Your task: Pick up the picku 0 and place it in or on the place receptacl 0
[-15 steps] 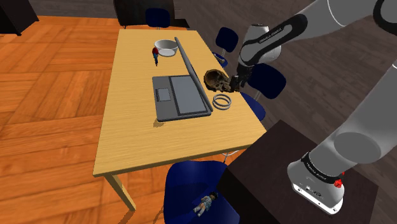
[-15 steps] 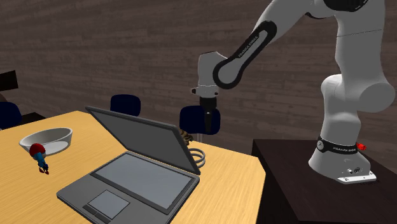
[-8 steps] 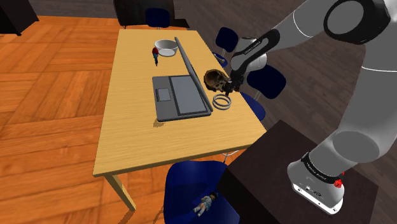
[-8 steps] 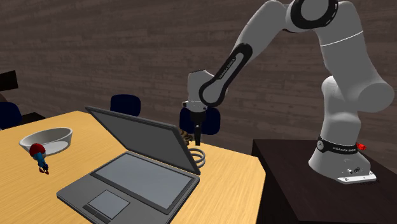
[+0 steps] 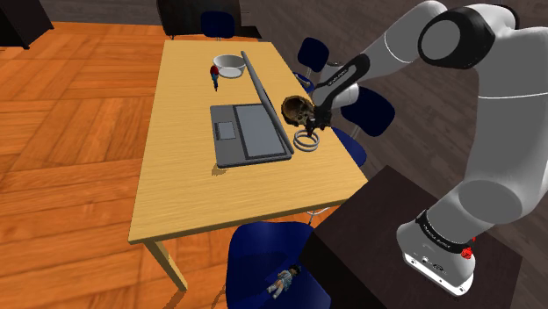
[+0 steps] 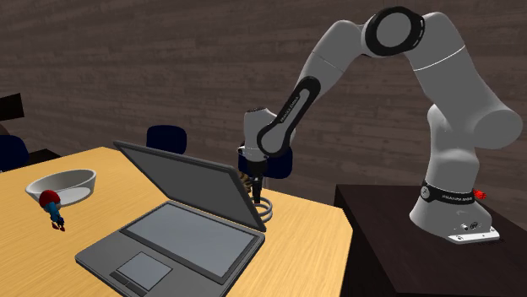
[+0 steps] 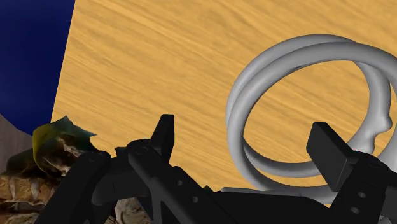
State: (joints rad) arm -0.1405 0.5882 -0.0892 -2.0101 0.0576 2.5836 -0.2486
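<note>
The ring, a grey double loop, lies flat on the table just beside the open laptop, off the side where its screen is hinged. The gripper hangs straight above the ring, pointing down. Its jaws stand wide apart with nothing in them. In the wrist view one jaw is over the bare wood outside the loop and the other is over its open middle, so one side of the ring would sit between them when they close (a sensible way to take a hoop too wide to span whole). A brown lump sits close behind the ring, also next to the laptop's hinge, which probably explains the upright approach. A pale bowl stands beside the laptop's far end. Judging by this, the grasp is about to be made and has not yet happened.
</note>
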